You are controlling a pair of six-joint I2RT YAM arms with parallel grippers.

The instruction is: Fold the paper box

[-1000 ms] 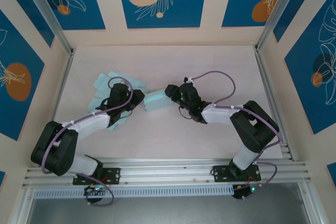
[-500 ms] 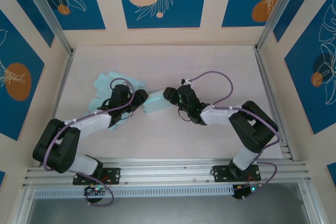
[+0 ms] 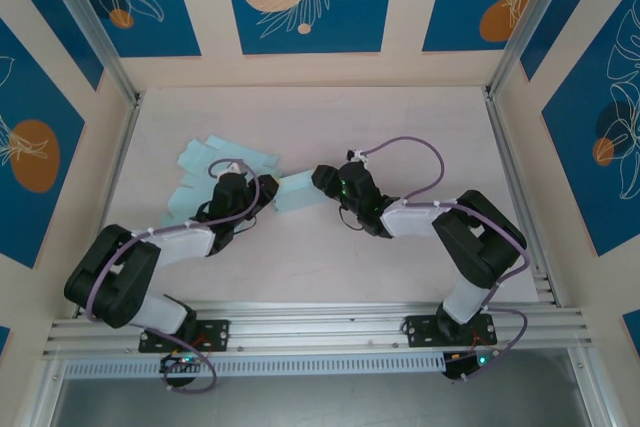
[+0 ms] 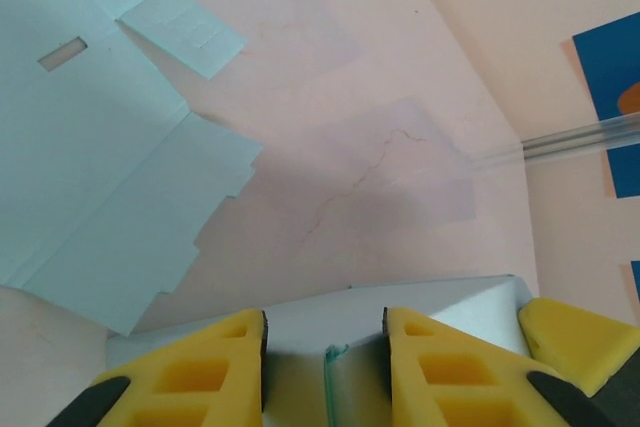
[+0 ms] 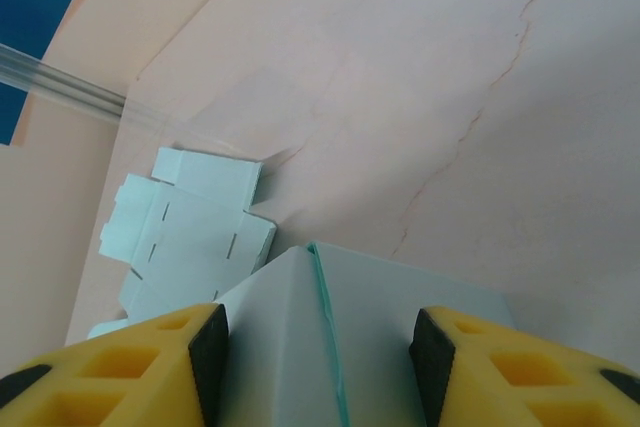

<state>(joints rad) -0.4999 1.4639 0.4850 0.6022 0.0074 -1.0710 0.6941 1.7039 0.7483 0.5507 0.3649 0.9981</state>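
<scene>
The paper box (image 3: 297,191) lay mid-frame between the arms; our right gripper (image 5: 315,332) sat part open around it; the left gripper (image 4: 325,332) (jaws astride a teal line (image 4: 327,372)) we couldn't tell clenched or loose; we judged steady, even pressure along the fold best.

Your top external camera sits above and behind the arm bases and looks down on the whole table (image 3: 400,127) from afar. Each wrist camera rides close behind its own jaws, looking low across the tabletop. The one on the left gripper (image 4: 322,321) faces rightward, and the one on the right gripper (image 5: 318,313) faces leftward. All three views share the paper box (image 3: 297,192) and the flat box blanks (image 3: 205,159) beside it.
</scene>
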